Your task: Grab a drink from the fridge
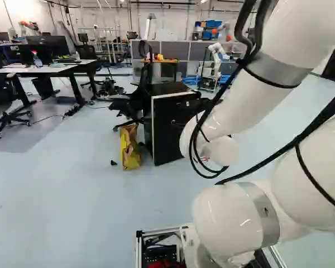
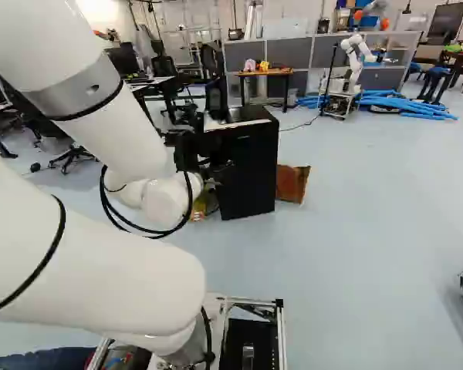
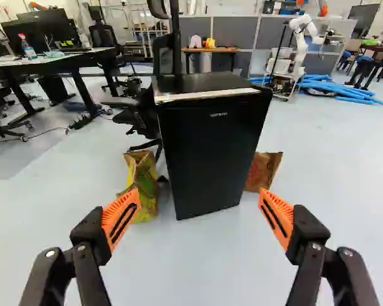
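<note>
My gripper (image 2: 189,154) shows dark and partly hidden past the white arm in the right base view. In the wrist view the gripper (image 3: 199,199) stands wide open, its orange pads apart with nothing between them. The fridge (image 3: 210,153) is a small black cabinet on the floor, ahead of the fingers and not touched by them, its front facing me and its door shut. Both base views show the fridge (image 1: 170,128) beyond the arm. No drink can be seen; the inside of the fridge is hidden.
A yellow-brown bag (image 3: 142,182) and a brown bag (image 3: 262,171) stand on either side of the fridge. An office chair (image 3: 140,118) is beside it, and desks (image 3: 57,60) lie beyond. Another robot (image 2: 355,65) stands near blue tubes (image 2: 409,104) and grey partitions.
</note>
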`<state>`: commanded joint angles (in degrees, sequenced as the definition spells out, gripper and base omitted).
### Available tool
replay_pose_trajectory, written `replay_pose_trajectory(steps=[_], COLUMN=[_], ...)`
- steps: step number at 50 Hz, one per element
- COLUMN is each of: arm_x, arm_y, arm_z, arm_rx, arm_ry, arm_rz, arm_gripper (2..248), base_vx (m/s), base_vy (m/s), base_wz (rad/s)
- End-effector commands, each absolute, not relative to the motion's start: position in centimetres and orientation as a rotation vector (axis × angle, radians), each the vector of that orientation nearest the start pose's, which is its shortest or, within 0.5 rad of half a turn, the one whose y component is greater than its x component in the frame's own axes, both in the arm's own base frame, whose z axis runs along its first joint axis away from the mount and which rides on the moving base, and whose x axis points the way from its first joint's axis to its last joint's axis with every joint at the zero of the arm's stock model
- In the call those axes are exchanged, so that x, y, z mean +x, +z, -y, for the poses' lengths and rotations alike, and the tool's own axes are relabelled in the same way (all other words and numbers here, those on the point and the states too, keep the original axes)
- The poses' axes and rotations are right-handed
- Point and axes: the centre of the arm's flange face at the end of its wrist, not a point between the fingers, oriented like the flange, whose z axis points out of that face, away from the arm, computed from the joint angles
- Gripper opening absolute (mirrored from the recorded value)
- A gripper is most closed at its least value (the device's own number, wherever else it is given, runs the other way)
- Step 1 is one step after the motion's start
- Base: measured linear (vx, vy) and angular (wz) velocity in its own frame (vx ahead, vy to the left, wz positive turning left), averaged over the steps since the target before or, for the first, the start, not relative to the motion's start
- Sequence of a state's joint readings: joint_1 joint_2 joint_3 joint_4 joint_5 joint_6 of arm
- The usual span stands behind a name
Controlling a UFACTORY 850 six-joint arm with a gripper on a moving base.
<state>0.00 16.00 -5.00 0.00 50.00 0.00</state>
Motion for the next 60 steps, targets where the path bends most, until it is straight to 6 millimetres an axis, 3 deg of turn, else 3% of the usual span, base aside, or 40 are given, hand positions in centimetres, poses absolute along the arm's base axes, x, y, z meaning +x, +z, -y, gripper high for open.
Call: replay_pose_trajectory(steps=[60], arm_x=[27.03], arm_y=[36.56], arm_z=[0.0], arm_rx=[-2.558], arm_ry=[-1.824], arm_rz=[0.0], arm_gripper=[247], base_vx=[0.06], base_vy=[0.0], base_wz=[-0.004])
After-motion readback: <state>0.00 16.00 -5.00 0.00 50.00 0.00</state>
